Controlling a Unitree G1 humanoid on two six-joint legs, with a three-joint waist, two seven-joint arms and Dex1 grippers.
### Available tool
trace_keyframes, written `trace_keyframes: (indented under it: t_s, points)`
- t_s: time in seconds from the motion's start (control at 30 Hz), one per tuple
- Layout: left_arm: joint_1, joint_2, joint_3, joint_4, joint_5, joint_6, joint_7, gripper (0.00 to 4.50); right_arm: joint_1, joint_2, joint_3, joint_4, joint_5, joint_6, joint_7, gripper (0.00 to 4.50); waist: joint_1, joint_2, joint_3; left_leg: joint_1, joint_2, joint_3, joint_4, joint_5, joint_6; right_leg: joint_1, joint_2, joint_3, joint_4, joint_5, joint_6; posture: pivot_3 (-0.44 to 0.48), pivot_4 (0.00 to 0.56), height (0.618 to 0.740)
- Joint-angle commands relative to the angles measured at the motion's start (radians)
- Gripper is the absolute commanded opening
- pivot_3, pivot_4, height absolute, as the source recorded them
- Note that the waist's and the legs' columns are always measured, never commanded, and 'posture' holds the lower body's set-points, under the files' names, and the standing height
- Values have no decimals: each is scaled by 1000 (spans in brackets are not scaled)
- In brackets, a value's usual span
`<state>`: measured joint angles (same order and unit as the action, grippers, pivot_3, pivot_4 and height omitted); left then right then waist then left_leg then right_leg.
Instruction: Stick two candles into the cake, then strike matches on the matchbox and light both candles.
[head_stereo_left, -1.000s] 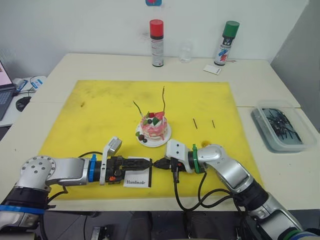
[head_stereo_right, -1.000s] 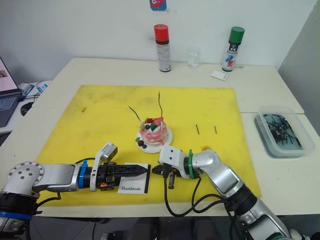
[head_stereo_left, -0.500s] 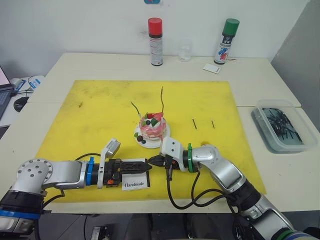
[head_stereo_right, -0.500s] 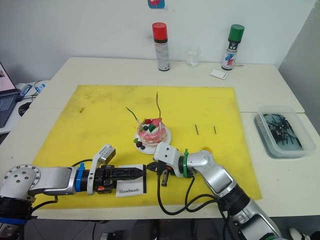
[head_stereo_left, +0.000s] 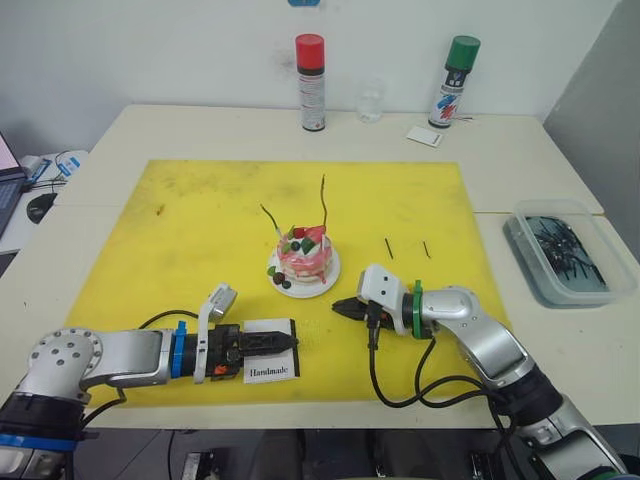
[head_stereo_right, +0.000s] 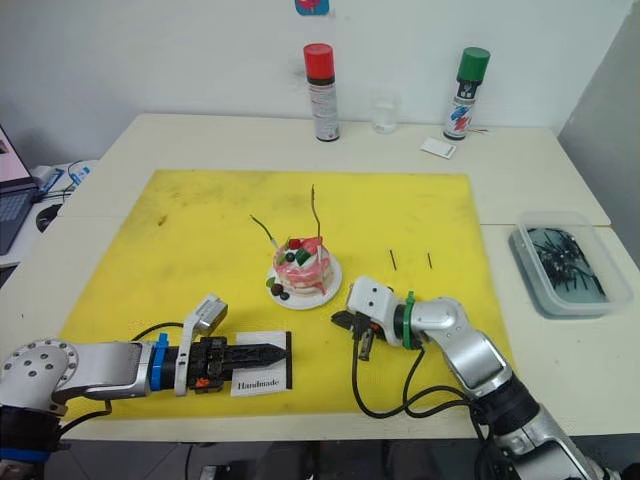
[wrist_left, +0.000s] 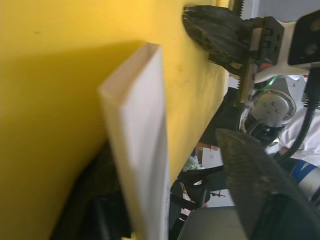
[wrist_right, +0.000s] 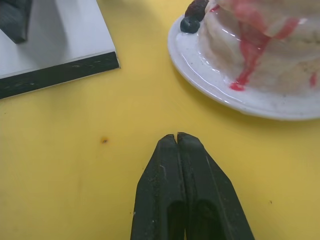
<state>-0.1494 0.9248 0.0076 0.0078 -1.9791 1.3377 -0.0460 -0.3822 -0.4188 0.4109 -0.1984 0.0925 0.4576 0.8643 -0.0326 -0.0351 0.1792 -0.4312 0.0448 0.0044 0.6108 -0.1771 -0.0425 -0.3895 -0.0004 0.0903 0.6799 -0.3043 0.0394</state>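
- My right end effector (head_stereo_left: 345, 308) sits low over the yellow mat with its two black fingers pressed together and nothing between them; my wrist view shows the tips touching.
- Its tips point toward my left, at the matchbox (head_stereo_left: 268, 347), which lies apart from them across a strip of bare mat.
- My left end effector (head_stereo_left: 270, 341) reaches in from my left and is closing its fingers around that matchbox, one on each flat side; the black strip (wrist_right: 57, 75) on the box's edge faces my right end effector.
- The cake (head_stereo_left: 305, 256) on its white plate is just beyond my right end effector, near the tips but not touching.
- Both candles (head_stereo_left: 323, 203) stand in the cake already, one upright, one leaning toward my left.
- The matches (head_stereo_left: 389, 247) are what I judge the next move turns on: two short dark sticks lying on the mat beyond my right end effector and a little to its right, opposite to where my tips point.
- Each match runs roughly away from me, side by side and apart.
- My right arm is clearly the nearer one, and the left is busy with the box.
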Motion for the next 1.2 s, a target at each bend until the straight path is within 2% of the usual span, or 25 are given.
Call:
trace_keyframes:
  t_s: [0.03,0.17,0.33,0.43,0.57,0.63,0.73,0.9,1.0,1.2]
  points:
    - [30,-7,12,-14,7,-4,20,1329,26,-7,-36,-63,24,58,-22,0,0,0,0,0,0,0,0,0,0,0,0,0,0,0,0,0,150,740]
    - [37,-25,22,-21,7,-13,31,61,18,7,-101,-106,71,142,-62,0,0,0,0,0,0,0,-1,0,0,0,0,0,0,0,-1,0,150,740]
    - [64,-38,63,-65,7,-33,10,27,41,28,-240,-229,183,318,-134,0,-1,0,0,0,0,0,-1,0,0,0,0,0,0,0,-1,0,150,740]
    - [80,-49,111,-123,7,-56,-32,27,59,99,-355,-303,217,433,-275,0,0,0,0,0,0,0,-2,0,-1,0,0,0,0,-1,-2,0,150,740]
    - [183,-21,152,-302,7,-118,-118,0,83,169,-417,-377,215,492,-413,935,-1,0,0,-1,1,0,-3,-1,-2,-2,0,1,0,-1,-3,0,150,740]
    - [225,-22,154,-369,7,-172,-120,0,91,199,-419,-380,191,433,-465,1737,-1,0,0,-1,1,0,-3,-2,-3,-3,-1,3,0,-1,-4,0,150,740]
    - [274,-67,158,-448,7,-279,-65,0,97,213,-324,-319,67,301,-561,2808,-1,0,0,-1,1,1,-3,-2,-4,-4,-1,4,0,-2,-4,0,150,740]
    - [336,-96,130,-552,7,-393,1,0,75,281,-255,-136,-51,138,-686,2808,-2,0,0,-1,1,2,-2,-2,-4,-4,0,5,0,-5,-7,0,150,740]
    - [388,-71,110,-634,7,-445,10,0,64,329,-244,5,-82,46,-734,2808,-2,0,0,-1,0,3,-2,-2,-4,-3,0,5,0,-5,-7,0,150,740]
    - [468,-23,102,-710,7,-539,-4,0,57,376,-269,132,-96,-26,-783,2808,-1,0,0,-1,1,2,-2,-2,-3,-3,1,4,0,-4,-7,0,150,740]
